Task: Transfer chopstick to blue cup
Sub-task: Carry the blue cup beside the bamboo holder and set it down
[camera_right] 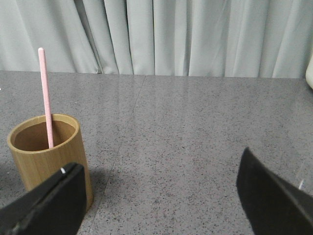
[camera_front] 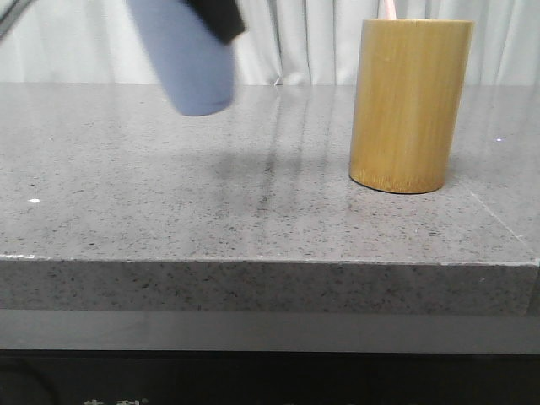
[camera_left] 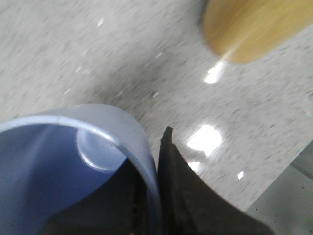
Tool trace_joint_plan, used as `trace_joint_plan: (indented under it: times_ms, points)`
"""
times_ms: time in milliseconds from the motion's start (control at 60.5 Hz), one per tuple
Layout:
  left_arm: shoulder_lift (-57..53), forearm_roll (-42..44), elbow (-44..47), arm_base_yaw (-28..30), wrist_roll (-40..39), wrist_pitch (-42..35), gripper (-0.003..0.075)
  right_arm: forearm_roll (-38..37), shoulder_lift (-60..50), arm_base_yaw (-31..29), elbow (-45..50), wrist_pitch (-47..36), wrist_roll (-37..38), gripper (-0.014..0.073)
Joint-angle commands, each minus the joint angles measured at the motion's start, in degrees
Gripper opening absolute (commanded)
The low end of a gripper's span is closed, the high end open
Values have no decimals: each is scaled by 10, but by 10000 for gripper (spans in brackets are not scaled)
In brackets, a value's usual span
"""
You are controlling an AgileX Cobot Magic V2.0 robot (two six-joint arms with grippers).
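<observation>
The left end effector (camera_left: 159, 196) grips the tilted blue cup (camera_front: 187, 59) above the desk (camera_front: 169, 202); the right end effector (camera_right: 161, 200) gapes wide near the bamboo holder (camera_right: 46, 152) containing the chopstick (camera_right: 45, 93).

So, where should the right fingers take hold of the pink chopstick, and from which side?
Grip the chopstick on its bare upper part, above the bamboo holder's rim, coming from above. It stands nearly upright inside the holder, so only that part is free.

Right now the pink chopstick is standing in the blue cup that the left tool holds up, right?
No. The chopstick stands in the bamboo holder, as the right wrist view shows. The left tool does hold the blue cup up, empty.
</observation>
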Motion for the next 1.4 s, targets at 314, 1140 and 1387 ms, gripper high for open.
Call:
trace_joint_plan:
  times_ms: [314, 1140, 1387]
  points:
    - [73, -7, -107, -56, -5, 24, -15, 3, 8, -3, -20, -46, -1, 634]
    - [11, -12, -130, -53, -22, 26, 337, 3, 8, -1, -20, -46, -1, 634]
    - [-45, 26, -124, -6, -24, 26, 267, 3, 8, -1, -20, -46, -1, 634]
